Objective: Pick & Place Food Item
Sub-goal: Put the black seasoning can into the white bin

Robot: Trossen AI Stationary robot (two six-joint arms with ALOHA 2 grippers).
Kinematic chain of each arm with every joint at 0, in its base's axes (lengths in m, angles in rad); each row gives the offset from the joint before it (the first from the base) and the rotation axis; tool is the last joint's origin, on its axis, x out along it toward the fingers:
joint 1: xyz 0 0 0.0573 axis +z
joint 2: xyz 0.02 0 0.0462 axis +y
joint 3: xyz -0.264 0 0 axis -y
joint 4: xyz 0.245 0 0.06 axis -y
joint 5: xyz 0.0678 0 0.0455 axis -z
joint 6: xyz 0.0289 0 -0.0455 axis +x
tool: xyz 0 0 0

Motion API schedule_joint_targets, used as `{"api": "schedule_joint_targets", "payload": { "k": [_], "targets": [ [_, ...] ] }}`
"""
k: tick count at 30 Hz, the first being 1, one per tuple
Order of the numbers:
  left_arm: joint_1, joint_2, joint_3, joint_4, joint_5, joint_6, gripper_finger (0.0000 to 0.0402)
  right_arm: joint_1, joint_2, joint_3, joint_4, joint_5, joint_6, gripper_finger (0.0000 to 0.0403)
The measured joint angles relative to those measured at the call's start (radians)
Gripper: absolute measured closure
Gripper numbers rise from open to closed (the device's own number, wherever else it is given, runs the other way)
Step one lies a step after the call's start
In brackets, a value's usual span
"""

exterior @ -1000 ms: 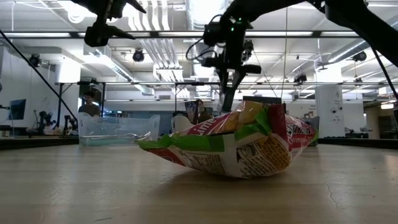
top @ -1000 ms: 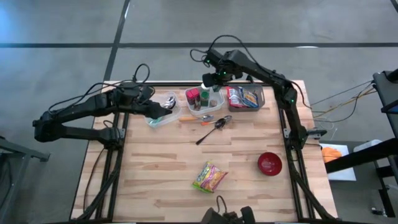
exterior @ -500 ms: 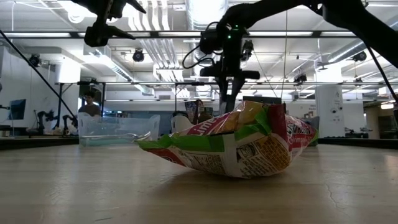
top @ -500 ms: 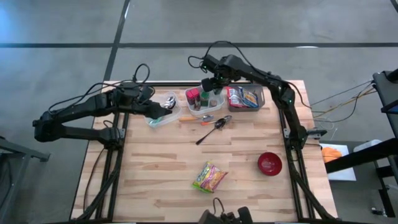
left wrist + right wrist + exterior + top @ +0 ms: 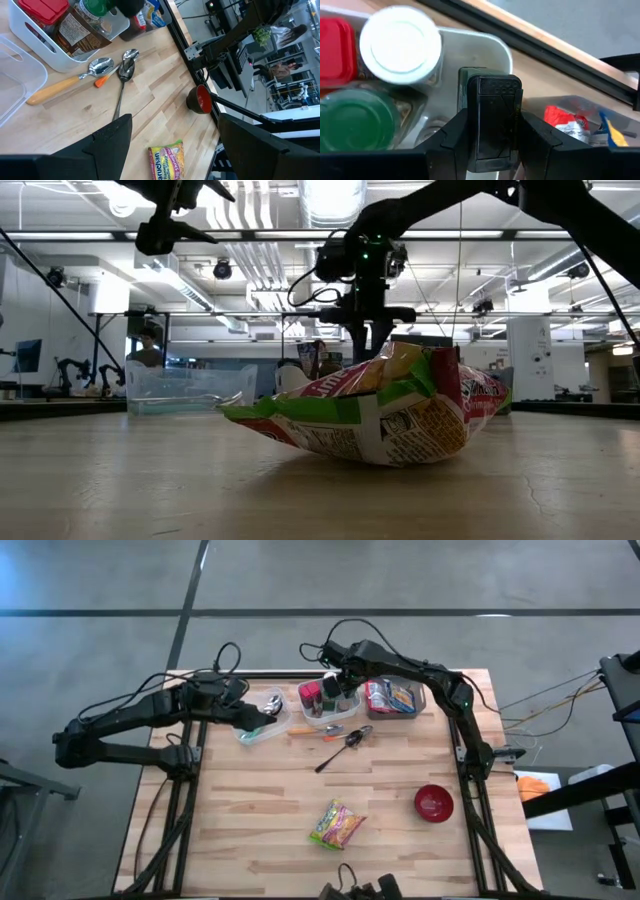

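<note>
Beside white-lidded jar (image 5: 400,45) and green lid (image 5: 355,125), seemingly gripped dark bottle (image 5: 495,120).

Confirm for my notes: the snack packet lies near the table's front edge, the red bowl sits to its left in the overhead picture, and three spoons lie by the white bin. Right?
Not quite. In the high view the red bowl sits to the right of the snack packet, not its left. The rest holds: the packet lies near the table's front edge, and the three spoons lie by the white bin.
</note>
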Motion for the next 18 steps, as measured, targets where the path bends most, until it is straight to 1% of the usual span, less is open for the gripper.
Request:
{"api": "schedule_joint_targets", "payload": {
  "k": [8, 18],
  "targets": [
    [0.0, 0.0, 0.0, 0.0, 0.0, 0.0, 0.0105, 0.012, 0.0, -0.073, 0.088, 0.001, -0.002, 0.0282],
    [0.0, 0.0, 0.0, 0.0, 0.0, -0.001, 0.0105, 0.018, 0.0, -0.115, 0.119, 0.002, -0.015, 0.0282]
  ]
}}
